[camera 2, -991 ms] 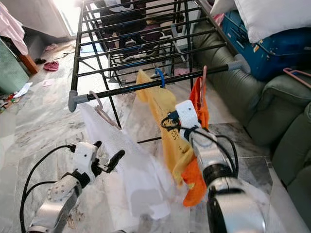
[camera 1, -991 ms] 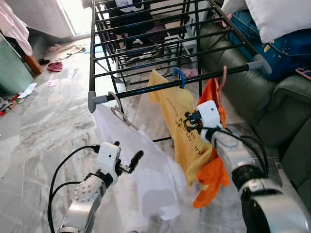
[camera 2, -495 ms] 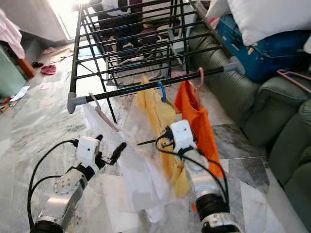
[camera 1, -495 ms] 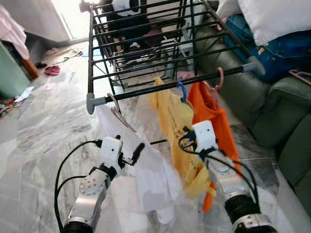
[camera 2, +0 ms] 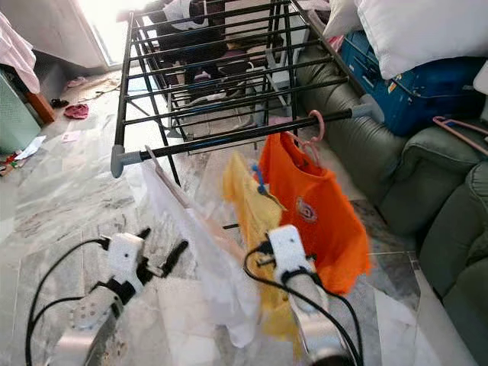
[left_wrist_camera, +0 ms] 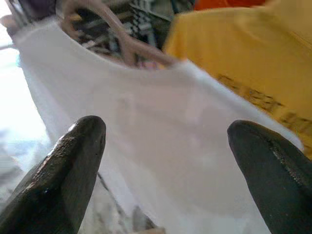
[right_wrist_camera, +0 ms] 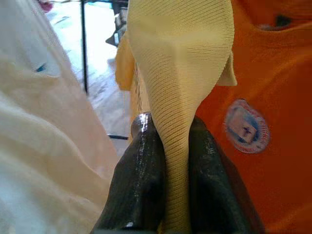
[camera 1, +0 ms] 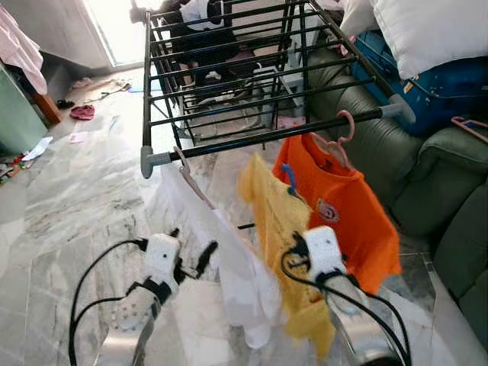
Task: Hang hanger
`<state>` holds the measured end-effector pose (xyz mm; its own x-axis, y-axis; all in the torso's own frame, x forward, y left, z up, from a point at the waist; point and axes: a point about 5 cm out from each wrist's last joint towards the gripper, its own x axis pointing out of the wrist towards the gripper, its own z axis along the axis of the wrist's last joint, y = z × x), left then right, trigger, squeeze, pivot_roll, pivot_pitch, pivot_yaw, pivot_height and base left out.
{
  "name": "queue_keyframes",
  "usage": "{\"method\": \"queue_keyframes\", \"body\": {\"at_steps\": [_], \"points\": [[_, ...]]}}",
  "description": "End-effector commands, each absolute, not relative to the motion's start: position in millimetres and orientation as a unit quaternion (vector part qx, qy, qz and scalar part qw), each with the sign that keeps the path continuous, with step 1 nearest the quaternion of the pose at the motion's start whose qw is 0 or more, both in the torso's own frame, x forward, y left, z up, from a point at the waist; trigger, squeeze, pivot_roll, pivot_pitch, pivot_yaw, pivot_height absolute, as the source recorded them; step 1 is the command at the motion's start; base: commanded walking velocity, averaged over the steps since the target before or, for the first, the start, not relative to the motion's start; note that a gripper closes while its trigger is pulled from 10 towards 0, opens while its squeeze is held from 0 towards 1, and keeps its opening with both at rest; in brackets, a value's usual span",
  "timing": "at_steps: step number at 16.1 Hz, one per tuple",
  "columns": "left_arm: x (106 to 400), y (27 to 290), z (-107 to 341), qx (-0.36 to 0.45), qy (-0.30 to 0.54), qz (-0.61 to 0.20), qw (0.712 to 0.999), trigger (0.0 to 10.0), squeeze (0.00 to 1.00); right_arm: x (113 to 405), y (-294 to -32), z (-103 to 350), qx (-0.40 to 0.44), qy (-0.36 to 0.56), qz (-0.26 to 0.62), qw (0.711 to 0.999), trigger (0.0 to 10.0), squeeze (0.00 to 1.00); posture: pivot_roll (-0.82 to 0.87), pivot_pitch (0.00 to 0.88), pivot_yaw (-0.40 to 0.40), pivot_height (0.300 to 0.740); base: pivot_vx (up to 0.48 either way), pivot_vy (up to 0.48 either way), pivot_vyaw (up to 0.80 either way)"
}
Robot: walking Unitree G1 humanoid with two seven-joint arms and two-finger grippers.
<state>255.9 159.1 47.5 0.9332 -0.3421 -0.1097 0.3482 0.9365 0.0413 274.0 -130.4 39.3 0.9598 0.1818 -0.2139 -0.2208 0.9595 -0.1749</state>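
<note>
Blue hanger (camera 1: 289, 178) carrying the yellow shirt (camera 1: 278, 229) sits below the drying rack bar (camera 1: 274, 134), off it, between the white garment (camera 1: 221, 259) and the orange shirt (camera 1: 335, 202). I read the right gripper (right_wrist_camera: 168, 146) clamped on yellow fabric. The left gripper (left_wrist_camera: 165, 161) is spread wide, empty, facing the white garment.

Black drying rack (camera 1: 229, 84) on marble floor (camera 1: 69, 191), front rail carrying white garment (camera 1: 221, 259), orange shirt (camera 1: 343, 206)
</note>
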Motion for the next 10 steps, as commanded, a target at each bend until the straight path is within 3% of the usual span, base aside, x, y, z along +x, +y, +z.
{"method": "queue_keyframes", "body": {"at_steps": [1, 2, 3, 10], "points": [[254.7, 170.6, 48.1, 0.045, 0.057, -0.143, 0.987, 10.0, 0.0, 277.7, -132.5, 58.5, -0.097, 0.055, 0.086, 0.99, 0.0, 0.0, -0.2, 0.0, 0.113, 0.74, 0.0, 0.0, 0.0], [252.1, 172.9, 47.1, 0.043, 0.059, -0.136, 0.988, 10.0, 0.0, 271.1, -137.8, 61.6, -0.094, 0.053, 0.075, 0.991, 7.3, 0.0, -0.21, 0.0, 0.123, 0.74, 0.0, 0.0, 0.0], [249.2, 174.7, 43.4, 0.041, 0.069, -0.128, 0.988, 10.0, 0.0, 266.8, -141.6, 64.0, -0.094, 0.049, 0.066, 0.992, 10.0, 0.0, -0.21, 0.0, 0.123, 0.74, 0.0, 0.0, 0.0], [250.2, 175.4, 37.8, 0.035, 0.096, -0.121, 0.987, 10.0, 0.0, 252.8, -148.0, 71.6, -0.083, 0.05, 0.049, 0.994, 10.0, 0.0, -0.22, 0.0, 0.139, 0.74, 0.0, 0.0, 0.0]]}}
